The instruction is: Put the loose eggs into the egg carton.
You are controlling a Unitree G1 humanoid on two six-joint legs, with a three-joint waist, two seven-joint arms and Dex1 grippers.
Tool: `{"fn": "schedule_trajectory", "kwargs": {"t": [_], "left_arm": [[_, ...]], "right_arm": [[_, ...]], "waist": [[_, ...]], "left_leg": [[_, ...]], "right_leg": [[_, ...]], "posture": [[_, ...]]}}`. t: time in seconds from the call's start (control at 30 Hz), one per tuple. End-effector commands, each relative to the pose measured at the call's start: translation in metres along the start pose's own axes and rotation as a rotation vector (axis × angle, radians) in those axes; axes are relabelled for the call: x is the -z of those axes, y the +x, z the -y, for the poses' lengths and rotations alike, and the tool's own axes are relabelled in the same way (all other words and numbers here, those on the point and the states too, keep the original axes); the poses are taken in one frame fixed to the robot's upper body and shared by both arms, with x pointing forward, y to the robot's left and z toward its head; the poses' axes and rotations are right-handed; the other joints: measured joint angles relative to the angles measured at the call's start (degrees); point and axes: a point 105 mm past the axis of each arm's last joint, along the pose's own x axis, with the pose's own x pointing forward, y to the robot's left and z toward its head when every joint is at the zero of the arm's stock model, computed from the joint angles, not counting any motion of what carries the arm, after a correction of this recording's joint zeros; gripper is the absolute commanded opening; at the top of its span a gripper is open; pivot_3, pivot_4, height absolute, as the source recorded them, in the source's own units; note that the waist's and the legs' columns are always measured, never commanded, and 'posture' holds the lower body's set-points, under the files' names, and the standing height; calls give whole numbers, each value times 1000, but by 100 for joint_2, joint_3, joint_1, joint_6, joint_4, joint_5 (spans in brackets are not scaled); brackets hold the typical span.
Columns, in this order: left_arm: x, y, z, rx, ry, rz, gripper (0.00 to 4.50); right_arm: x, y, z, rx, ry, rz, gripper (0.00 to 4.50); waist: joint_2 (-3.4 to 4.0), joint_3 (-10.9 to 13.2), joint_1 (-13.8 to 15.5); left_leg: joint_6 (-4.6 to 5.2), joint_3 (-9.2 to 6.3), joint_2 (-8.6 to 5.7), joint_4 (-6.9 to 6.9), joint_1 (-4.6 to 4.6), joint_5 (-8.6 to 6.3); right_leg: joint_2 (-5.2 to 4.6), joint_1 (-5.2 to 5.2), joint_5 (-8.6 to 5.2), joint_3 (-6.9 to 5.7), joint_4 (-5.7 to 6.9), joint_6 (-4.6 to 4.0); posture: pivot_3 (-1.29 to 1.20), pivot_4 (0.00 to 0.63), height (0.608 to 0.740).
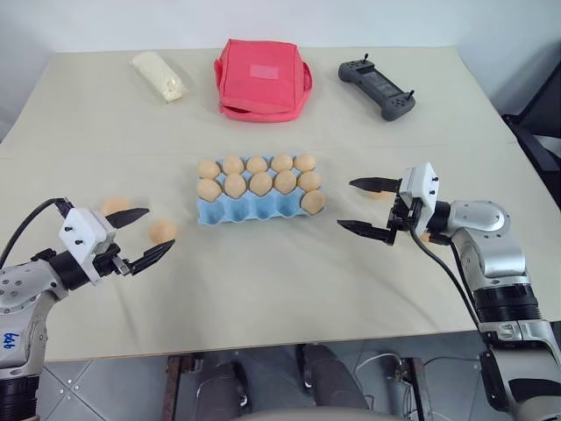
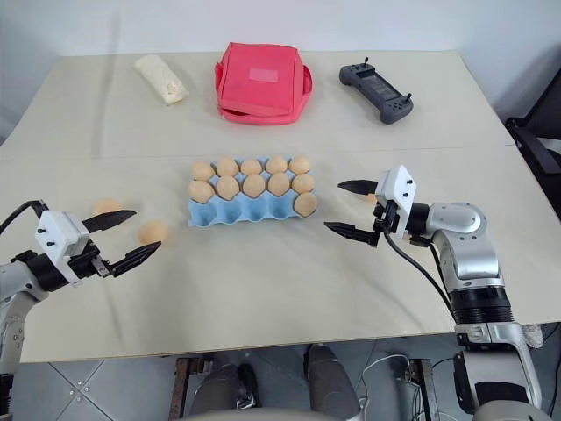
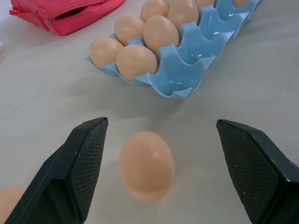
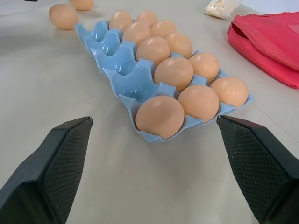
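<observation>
Your egg carton (image 1: 254, 213) sits mid-surface, with eleven eggs filling its far two rows and the right cup of the near row. Two loose eggs (image 1: 162, 231) lie to its left, just beyond your left gripper (image 1: 140, 235). Both it and the right gripper (image 1: 361, 205) have jaws apart, empty.

bare worktop (image 1: 289, 281) in front of egg carton (image 1: 230, 213) | near row: four open cups | loose eggs (image 1: 162, 231) sit left of carton
</observation>
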Motion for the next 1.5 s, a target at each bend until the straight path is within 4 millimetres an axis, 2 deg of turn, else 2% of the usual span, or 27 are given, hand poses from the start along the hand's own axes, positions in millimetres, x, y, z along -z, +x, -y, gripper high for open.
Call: {"fn": "schedule_trajectory", "kwargs": {"t": [0.03,0.17,0.4,0.47,0.57,0.67,0.77,0.93,1.07,1.17,1.37,1.43,1.5], "left_arm": [[-13,9,6,36,-5,59,3970],[-22,26,22,143,5,89,3970],[-30,63,62,335,31,138,3970],[-30,73,75,397,44,144,3970],[-31,82,88,468,44,151,3970],[-32,84,88,488,40,156,3970],[-33,85,84,484,40,157,3970],[-31,83,80,471,50,151,3970],[-31,79,79,448,50,151,3970],[-29,75,76,411,28,152,4015],[-25,70,74,376,23,138,4015],[-24,67,70,354,23,133,4015],[-22,62,65,321,14,126,4015]], "right_arm": [[-12,-20,6,93,-38,15,4500],[-8,-58,10,252,-19,-20,4500],[17,-130,-4,557,59,-116,4500],[25,-144,-10,629,86,-139,4500],[37,-155,-18,679,128,-165,4500],[46,-158,-18,689,155,-187,4500],[52,-156,-9,685,176,-189,4500],[66,-138,14,622,221,-204,4500],[80,-126,24,568,261,-228,4500],[86,-114,32,543,269,-213,3912],[77,-96,36,474,233,-166,1857],[69,-88,34,439,214,-149,1503],[55,-74,30,381,193,-109,1503]], "waist": [[0,0,15],[1,1,141],[1,0,204],[1,0,190],[1,0,138],[1,0,99],[1,0,96],[2,0,72],[2,0,76],[6,2,76],[6,2,84],[6,2,81],[6,2,74]], "left_leg": [[0,0,0,1,0,0],[3,-5,-7,6,-5,-2],[4,-4,-5,25,-1,-6],[4,-5,-5,32,2,-6],[7,-2,-5,40,11,-4],[15,-4,-5,41,20,2],[26,-5,-6,42,20,10],[37,-7,-11,48,19,17],[37,-7,-9,47,14,18],[35,-5,-7,47,12,19],[34,-3,-6,48,9,19],[33,-3,-6,50,9,19],[33,-4,-5,51,9,19]], "right_leg": [[0,0,0,0,2,0],[-4,1,1,-2,2,2],[5,15,1,3,-3,3],[5,23,1,4,-3,3],[7,32,6,13,-2,9],[7,35,18,22,1,8],[5,37,31,21,0,5],[-1,38,43,23,-2,7],[0,36,43,17,-1,8],[2,33,43,16,-2,7],[1,32,42,13,-3,8],[1,33,42,14,-2,8],[1,32,42,16,-2,8]], "posture": [[0,150,740],[0,150,740],[0,150,740],[0,150,740],[0,150,740],[0,150,740],[0,150,740],[0,150,740],[0,150,740],[0,150,740],[0,150,740],[0,150,740],[0,150,740]]}}
